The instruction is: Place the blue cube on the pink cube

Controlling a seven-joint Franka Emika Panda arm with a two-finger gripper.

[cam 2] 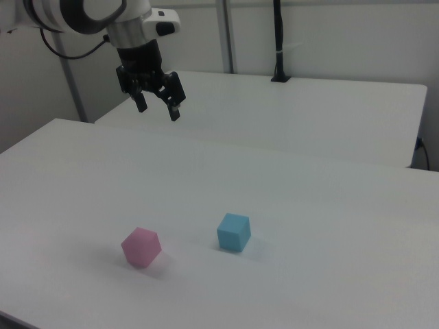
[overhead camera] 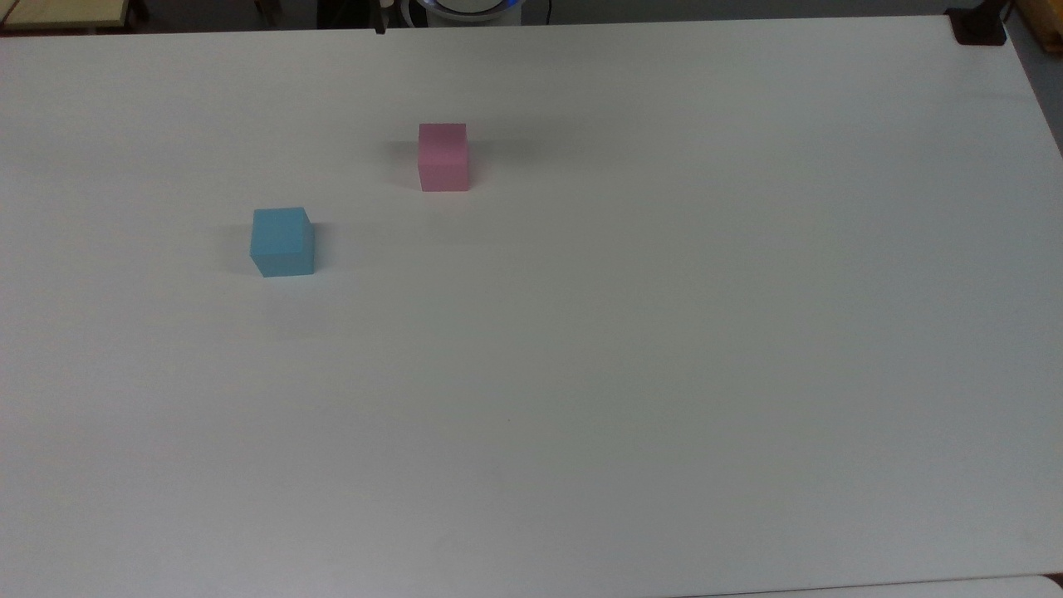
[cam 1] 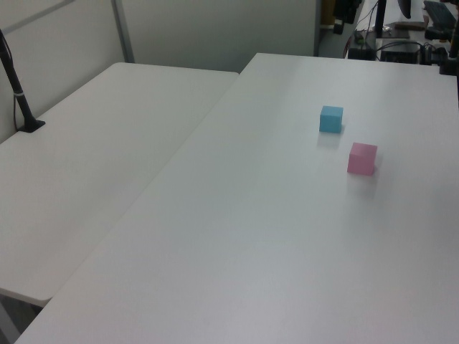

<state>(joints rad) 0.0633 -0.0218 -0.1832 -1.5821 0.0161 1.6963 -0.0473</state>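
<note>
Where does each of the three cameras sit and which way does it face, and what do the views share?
Top view: high over one long table edge, looking down on the table, blue cube and pink cube; the robot's base sits at the far edge.
Left view: raised, off one end, looking along the table past a second table.
Right view: raised, at the opposite side, facing the open gripper that hangs above the table.
All three share both cubes, standing apart.

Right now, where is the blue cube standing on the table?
The blue cube stands on the white table, apart from the pink cube: lower and to its left in the top view, to its right in the right view.
</note>
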